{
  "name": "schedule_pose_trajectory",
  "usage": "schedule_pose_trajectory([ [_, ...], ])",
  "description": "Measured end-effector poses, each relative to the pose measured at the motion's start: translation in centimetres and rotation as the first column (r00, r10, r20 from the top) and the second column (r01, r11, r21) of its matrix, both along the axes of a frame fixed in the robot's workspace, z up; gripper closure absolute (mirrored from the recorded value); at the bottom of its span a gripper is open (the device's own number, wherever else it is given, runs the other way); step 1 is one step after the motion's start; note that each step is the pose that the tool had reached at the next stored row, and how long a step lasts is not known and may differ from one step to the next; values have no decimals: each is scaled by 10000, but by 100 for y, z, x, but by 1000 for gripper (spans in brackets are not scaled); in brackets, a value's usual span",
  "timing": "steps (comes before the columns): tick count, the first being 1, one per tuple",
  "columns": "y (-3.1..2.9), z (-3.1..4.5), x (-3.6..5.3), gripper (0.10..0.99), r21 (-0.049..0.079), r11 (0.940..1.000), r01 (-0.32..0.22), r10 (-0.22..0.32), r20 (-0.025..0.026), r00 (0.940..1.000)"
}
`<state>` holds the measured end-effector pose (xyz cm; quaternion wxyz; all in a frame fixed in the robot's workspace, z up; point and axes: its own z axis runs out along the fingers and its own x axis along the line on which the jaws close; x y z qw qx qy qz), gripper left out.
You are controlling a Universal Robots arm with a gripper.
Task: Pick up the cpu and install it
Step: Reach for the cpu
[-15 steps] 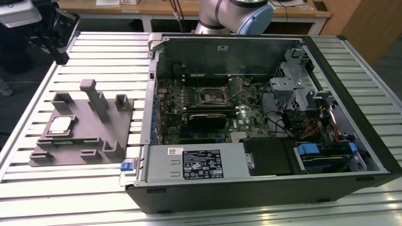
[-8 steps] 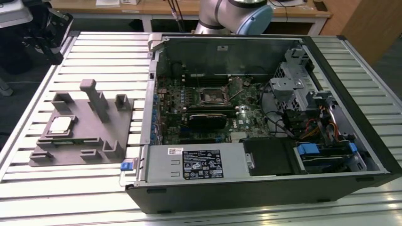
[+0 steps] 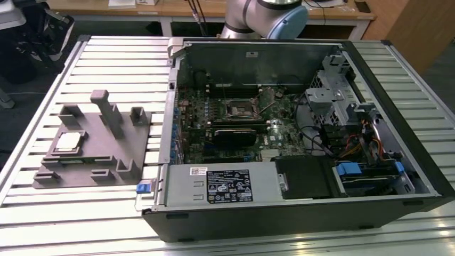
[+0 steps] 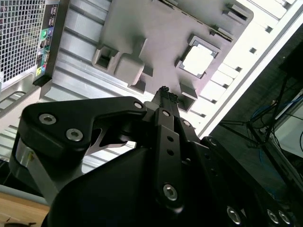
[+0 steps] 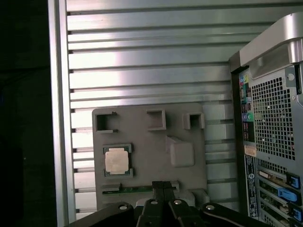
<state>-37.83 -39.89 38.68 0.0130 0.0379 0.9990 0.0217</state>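
Jaws pressed together, pinching nothing. Gripper (image 5: 163, 186) hangs above grey fixture (image 5: 147, 137), tips over its edge.

- cpu (image 5: 116, 161) lies flat in square recess of fixture, pale top up, untouched.
- In both wrist views cpu sits off jaw line, well apart, on side away from computer case (image 5: 274, 118).
- Square chip, no long axis; edges run parallel to fixture edges.
- Exterior view: cpu at exterior view's left, mid-height; socket (image 3: 240, 108) inside case, centre frame.
- Hard to judge: jaw height above fixture, socket state. Jaw tips cover part of fixture edge.
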Motion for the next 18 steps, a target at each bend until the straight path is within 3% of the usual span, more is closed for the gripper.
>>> schedule_pose_trajectory([
  [18,0,-23,-292,980,0,10000,1,-1,-1,10000],
])
